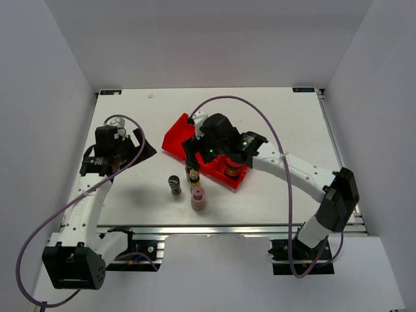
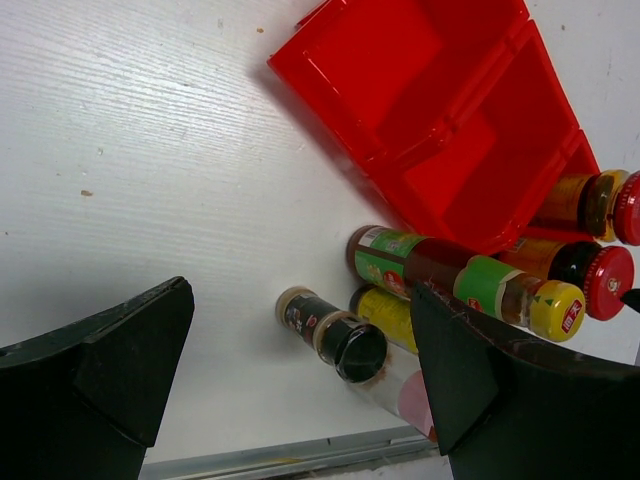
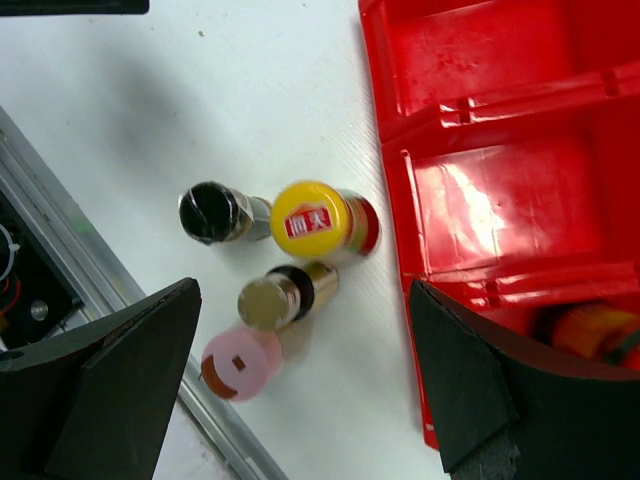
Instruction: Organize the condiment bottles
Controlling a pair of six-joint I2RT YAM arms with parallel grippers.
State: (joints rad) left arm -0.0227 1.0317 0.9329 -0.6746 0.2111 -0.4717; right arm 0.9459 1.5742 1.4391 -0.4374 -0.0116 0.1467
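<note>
Left wrist: two red-lidded jars [image 2: 585,268], one tray [image 2: 440,110].

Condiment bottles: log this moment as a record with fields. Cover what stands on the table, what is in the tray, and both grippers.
loose: black-capped shaker, yellow-capped bottle, second slim bottle, pink-capped bottle, upright, clustered beside the red tray
in tray: red-lidded jar, end compartment; second red-lidded jar next to it
left gripper: open, empty
right gripper: open, empty, over the cluster
</note>
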